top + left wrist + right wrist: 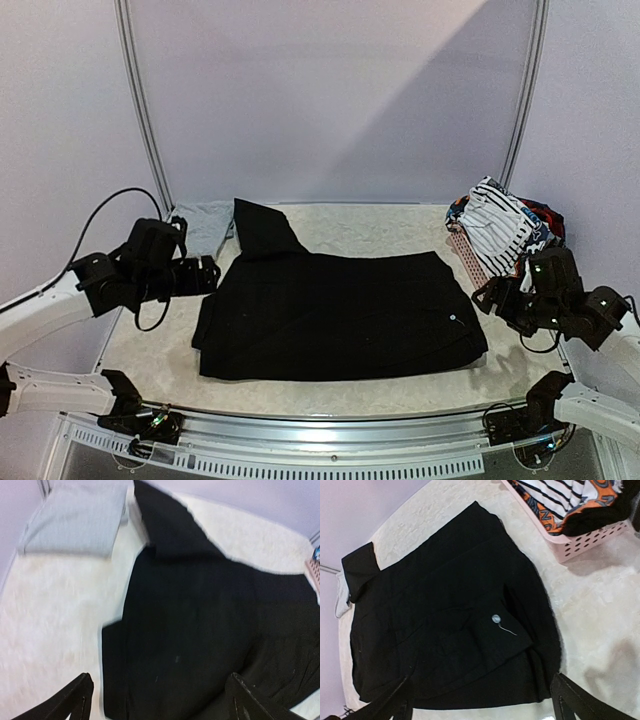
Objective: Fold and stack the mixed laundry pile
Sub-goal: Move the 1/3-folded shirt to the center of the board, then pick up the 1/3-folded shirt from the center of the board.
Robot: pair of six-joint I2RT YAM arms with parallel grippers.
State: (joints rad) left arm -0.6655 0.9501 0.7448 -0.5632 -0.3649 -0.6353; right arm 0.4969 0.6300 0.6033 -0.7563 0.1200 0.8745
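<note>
Left fingers (70, 702) and right fingers (580, 702) hang spread, empty, black shirt (340, 310) flat between them on bench (380, 225), likely for folding.

Black shirt (340, 312) spread flat at centre, folded light grey trousers (205, 225) far left, white black-striped piece (500, 232) heaped far right.

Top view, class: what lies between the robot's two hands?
The black shirt, spread flat on the table, spans from left hand to right hand; the top view shows this.
</note>
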